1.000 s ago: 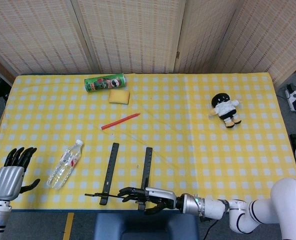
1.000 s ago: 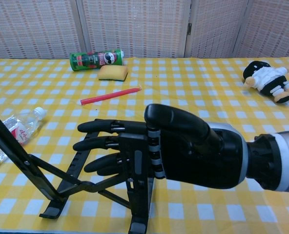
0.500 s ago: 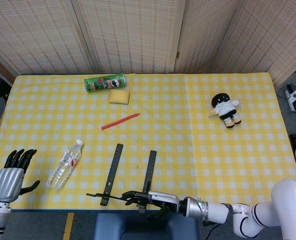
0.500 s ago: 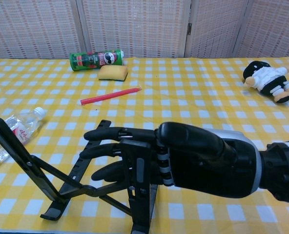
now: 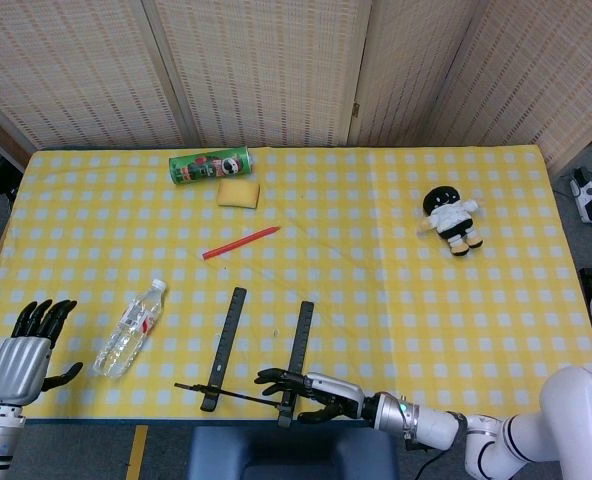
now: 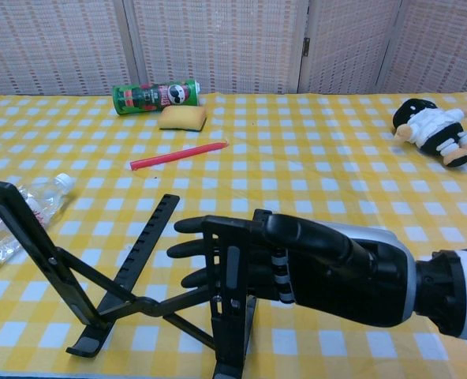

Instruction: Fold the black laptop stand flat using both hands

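Observation:
The black laptop stand (image 5: 234, 345) sits at the table's near edge, its two base rails pointing away from me. In the chest view the stand (image 6: 107, 304) is still propped up, with a left support arm (image 6: 28, 237) and a right support arm (image 6: 224, 264) raised. My right hand (image 6: 320, 264) reaches in from the right with its fingers (image 6: 190, 251) stretched out flat behind the right support arm, touching it without wrapping around it. The head view shows that right hand (image 5: 311, 385) at the stand's near end. My left hand (image 5: 28, 348) hovers open at the table's near left corner, away from the stand.
A clear water bottle (image 5: 131, 325) lies left of the stand. Farther back are a red pen (image 5: 241, 242), a yellow sponge (image 5: 238, 192) and a green chip can (image 5: 209, 165). A black-and-white plush toy (image 5: 453, 220) lies at the right.
My right hand has moved to the right and lower along the right support arm. The stand has shifted slightly to the right. The left hand has barely moved.

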{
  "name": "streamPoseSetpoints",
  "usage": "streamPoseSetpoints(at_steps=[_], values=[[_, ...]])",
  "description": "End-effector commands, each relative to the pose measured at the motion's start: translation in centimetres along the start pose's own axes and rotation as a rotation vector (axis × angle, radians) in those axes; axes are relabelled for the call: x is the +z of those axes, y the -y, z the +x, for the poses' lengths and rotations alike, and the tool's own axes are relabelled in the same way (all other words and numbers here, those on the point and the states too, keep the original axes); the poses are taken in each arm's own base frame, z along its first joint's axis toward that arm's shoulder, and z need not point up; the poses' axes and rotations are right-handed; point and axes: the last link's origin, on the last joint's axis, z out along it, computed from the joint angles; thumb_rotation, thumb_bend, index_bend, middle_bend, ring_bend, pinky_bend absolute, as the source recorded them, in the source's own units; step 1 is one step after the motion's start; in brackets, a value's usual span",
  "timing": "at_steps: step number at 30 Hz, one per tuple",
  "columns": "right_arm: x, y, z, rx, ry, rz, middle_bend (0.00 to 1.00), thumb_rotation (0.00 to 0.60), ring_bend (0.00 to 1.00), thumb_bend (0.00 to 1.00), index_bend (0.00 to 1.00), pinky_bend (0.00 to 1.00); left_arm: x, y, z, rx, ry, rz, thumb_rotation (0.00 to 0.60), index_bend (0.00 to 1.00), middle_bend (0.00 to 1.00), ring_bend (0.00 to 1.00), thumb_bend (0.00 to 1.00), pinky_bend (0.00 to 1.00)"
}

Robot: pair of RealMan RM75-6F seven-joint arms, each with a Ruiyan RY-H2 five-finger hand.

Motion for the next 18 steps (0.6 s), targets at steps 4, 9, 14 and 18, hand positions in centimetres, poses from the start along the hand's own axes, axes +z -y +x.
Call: streamPoseSetpoints(at_steps=[4, 9, 14, 18], values=[[0.0, -1.3, 0.1, 0.101, -0.020, -0.025, 0.08, 0.269, 0.11, 0.19, 0.00, 0.00, -0.2, -0.1, 0.0, 0.001, 0.002, -0.003, 0.600, 0.13, 0.16, 0.09, 0.23, 0.00], [0.0, -1.7, 0.0, 0.187, -0.024, -0.030, 0.08, 0.268, 0.11, 0.19, 0.00, 0.00, -0.1, -0.2, 0.0, 0.003, 0.004, -0.005, 0.600, 0.13, 0.16, 0.09, 0.24, 0.00], [0.0, -2.1, -0.3, 0.236, -0.017, -0.038, 0.08, 0.270, 0.11, 0.19, 0.00, 0.00, -0.2, -0.3, 0.0, 0.001, 0.005, -0.008, 0.600, 0.13, 0.16, 0.09, 0.24, 0.00], [-0.1, -2.2, -0.7, 0.258, -0.010, -0.038, 0.08, 0.269, 0.11, 0.19, 0.00, 0.00, -0.2, -0.3, -0.1, 0.001, 0.010, -0.009, 0.600, 0.13, 0.16, 0.09, 0.23, 0.00]])
